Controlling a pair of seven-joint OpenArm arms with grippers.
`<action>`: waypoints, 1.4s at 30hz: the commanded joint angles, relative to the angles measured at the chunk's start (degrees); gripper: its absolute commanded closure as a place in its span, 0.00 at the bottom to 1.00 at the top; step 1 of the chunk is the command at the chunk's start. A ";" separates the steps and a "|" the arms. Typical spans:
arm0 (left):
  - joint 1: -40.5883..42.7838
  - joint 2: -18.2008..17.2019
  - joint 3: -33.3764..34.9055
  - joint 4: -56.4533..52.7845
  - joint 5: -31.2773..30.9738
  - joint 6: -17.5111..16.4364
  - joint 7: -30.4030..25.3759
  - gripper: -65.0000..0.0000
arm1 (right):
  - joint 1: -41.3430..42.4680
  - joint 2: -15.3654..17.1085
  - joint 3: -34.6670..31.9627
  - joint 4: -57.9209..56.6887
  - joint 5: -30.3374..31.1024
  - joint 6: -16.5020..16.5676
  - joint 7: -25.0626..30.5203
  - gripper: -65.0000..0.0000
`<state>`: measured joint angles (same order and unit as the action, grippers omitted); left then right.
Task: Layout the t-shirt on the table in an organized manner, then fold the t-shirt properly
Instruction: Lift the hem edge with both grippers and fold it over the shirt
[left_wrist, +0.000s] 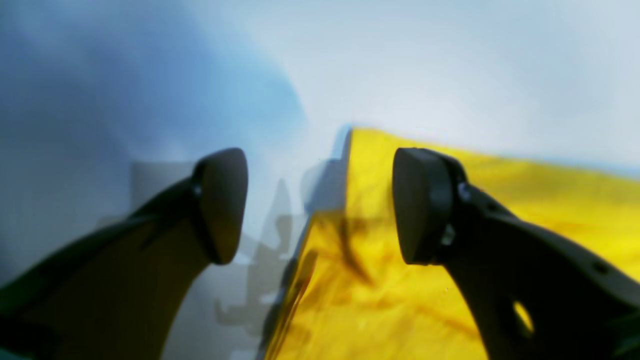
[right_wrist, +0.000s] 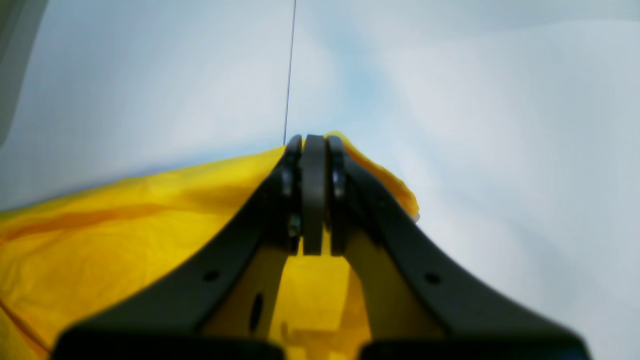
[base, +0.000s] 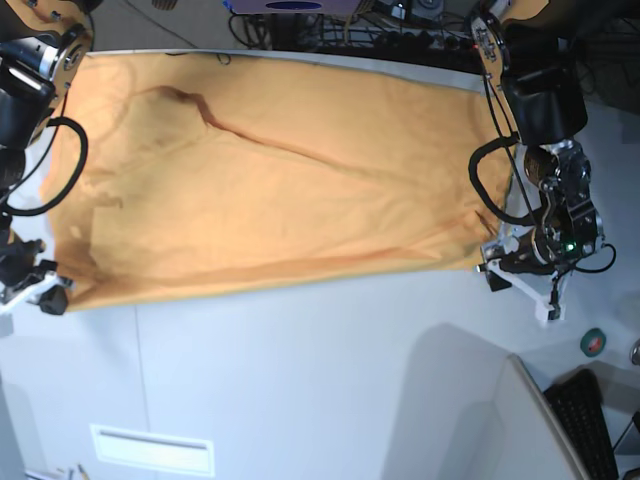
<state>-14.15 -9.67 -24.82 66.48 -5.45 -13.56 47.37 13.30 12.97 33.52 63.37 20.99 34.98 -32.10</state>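
In the base view, the t-shirt lies across the table, spanning between the two grippers. Its lower left corner is at the right gripper, its lower right corner beside the left gripper. The seam runs down from under the shirt, nearer the table's left edge than its right. Below the shirt, toward the table's lower left corner, is a strip, across the seam's line. Toward the lower right are a panel and, right of it, a ribbed part; a disc sits above that part, below the left gripper
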 joint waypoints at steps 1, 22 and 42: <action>-2.24 -0.75 -0.37 -0.32 -0.39 -0.28 -1.00 0.31 | 1.34 1.05 0.20 1.20 1.03 0.31 1.64 1.00; -15.25 -11.12 17.57 -32.50 -22.72 -0.46 -6.80 0.30 | 1.34 0.79 0.20 1.20 1.03 0.31 1.64 1.00; -14.73 -9.54 18.01 -32.85 -22.63 -0.46 -6.80 0.56 | 1.25 1.05 0.20 1.20 1.03 0.31 1.64 1.00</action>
<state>-27.59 -18.70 -6.70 33.08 -27.55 -13.76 40.29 13.28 12.91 33.52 63.37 20.80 34.98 -32.08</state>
